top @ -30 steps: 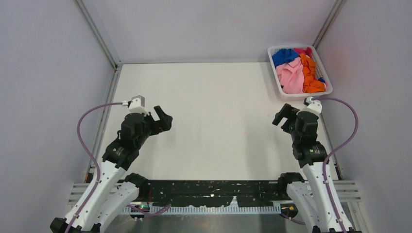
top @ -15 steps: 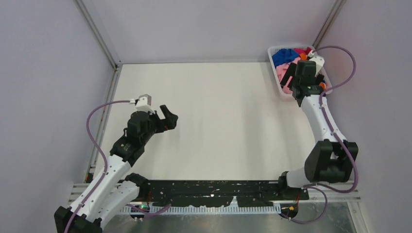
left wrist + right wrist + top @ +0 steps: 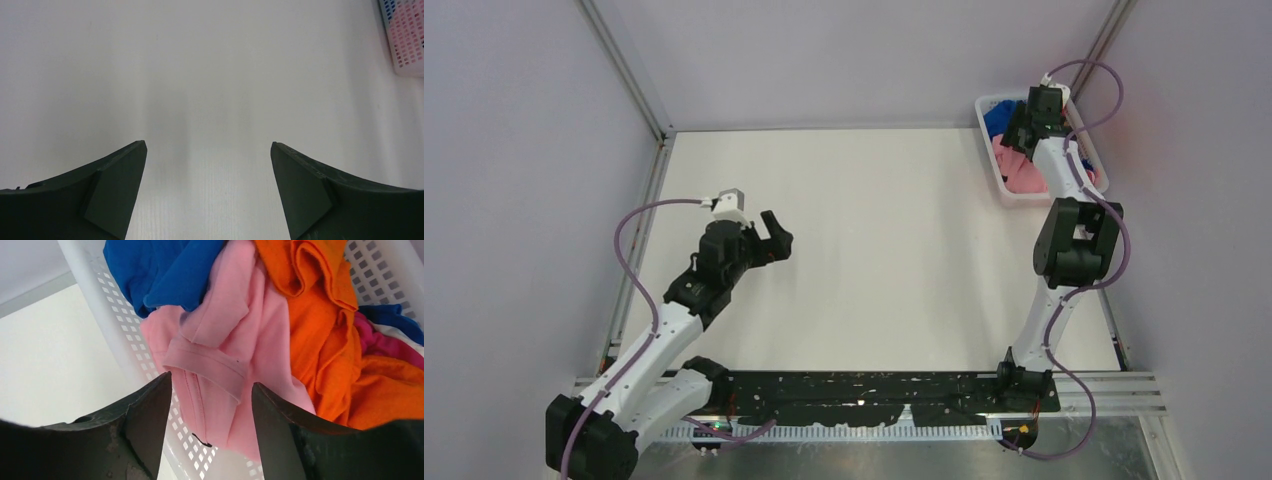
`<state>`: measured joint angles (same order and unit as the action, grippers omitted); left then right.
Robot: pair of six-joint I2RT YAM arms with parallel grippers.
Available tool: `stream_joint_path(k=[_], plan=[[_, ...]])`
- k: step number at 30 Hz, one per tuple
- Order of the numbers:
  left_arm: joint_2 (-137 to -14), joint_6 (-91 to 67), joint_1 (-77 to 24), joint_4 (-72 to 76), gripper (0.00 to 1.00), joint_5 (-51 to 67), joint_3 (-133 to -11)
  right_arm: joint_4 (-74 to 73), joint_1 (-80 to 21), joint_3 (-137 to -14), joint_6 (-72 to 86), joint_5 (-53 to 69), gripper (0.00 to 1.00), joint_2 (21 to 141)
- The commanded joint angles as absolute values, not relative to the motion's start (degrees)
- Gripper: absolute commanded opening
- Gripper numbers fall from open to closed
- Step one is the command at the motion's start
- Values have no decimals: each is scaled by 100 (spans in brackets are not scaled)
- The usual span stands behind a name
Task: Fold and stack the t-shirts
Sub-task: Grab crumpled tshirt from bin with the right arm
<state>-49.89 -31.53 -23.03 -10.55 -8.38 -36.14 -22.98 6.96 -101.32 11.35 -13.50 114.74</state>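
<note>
The t-shirts lie heaped in the white slotted basket (image 3: 991,150) at the table's far right corner. In the right wrist view a light pink shirt (image 3: 235,355) lies between a royal blue one (image 3: 155,270) and an orange one (image 3: 325,330), with hot pink (image 3: 385,342) and a little white at the right. My right gripper (image 3: 211,385) is open, above the basket with the light pink shirt's sleeve between its fingers, not touching; in the top view it (image 3: 1024,125) hangs over the basket. My left gripper (image 3: 774,235) is open and empty above bare table (image 3: 210,75).
The basket's corner (image 3: 406,45) shows at the left wrist view's top right. Grey walls and metal frame posts (image 3: 624,70) bound the white table. The black mounting rail (image 3: 864,395) with both arm bases runs along the near edge.
My right arm has stretched far out from mid-table to over the basket and reached further towards its back. My left gripper has crept slightly right.
</note>
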Motion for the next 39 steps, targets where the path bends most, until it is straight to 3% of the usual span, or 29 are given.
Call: stream_joint_path(k=[1,5,9,11,14,28,39], plan=[[-5194,-2983,-2320,-658,99,-878,-3735,-2396,685,-10630,1079,-1463,65,11691],[-5247,-2955,-2317,-628,99,-909,-3721,-2343,685,-10723,1050,-1825,62,11982],[-5261,-2957,-2320,-633,99,-962,-3720,-2182,686,-10891,951,-1958,49,12228],[-5250,-2946,-2312,-663,99,-978,-3731,-2093,686,-10977,933,-1995,36,12293],[-5184,-2970,-2316,-734,99,-1025,-3736,-2032,686,-11073,853,-2007,8,12239],[-4428,-3108,-2318,-993,99,-902,-3627,-1979,686,-10419,653,-2107,5,9480],[-3954,-3162,-2313,-1166,99,-949,-3572,-1961,686,-11797,575,-1221,5,8941]])
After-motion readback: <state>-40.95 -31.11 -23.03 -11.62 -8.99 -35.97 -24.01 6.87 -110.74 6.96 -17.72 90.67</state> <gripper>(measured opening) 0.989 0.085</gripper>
